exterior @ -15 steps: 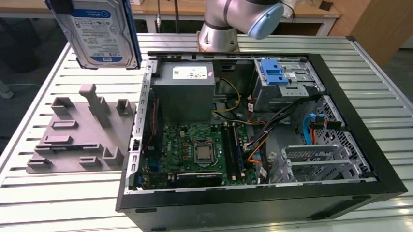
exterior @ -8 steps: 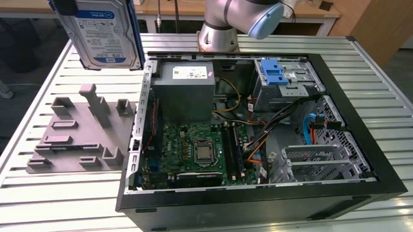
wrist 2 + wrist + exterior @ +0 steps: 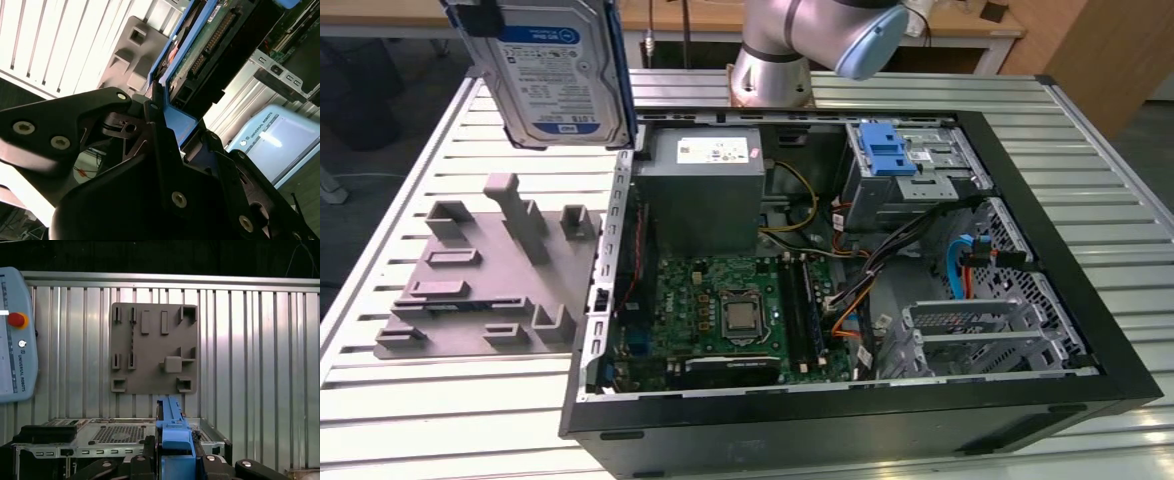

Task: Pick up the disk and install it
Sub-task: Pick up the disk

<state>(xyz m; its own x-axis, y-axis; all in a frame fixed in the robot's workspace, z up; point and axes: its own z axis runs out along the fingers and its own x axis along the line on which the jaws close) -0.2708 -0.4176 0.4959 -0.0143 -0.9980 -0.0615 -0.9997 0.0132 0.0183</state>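
The disk hangs clear of the bench, upright, label toward the camera. It is above the bench's far edge on the exterior view's left, just past the far corner of the open case. The frame cuts off its top, so the grip cannot be made out there.

In the second wrist view the gripper has its 2 black fingers closed tight on the disk's blue rail, with no gap showing. The disk's circuit-board side runs away from them, its far end out of frame. The first wrist view shows the rail edge-on (a narrow blue strip), and the linkage hides where it is pinched.

A grey plate of pegs and slots lies by the bench's edge on the exterior view's left, just beside the case. The arm rises at the far edge, its upper part cut off. A pendant is half out of frame in the first wrist view. Inside the case, a cage with a blue latch sits at the far corner on the exterior view's right.
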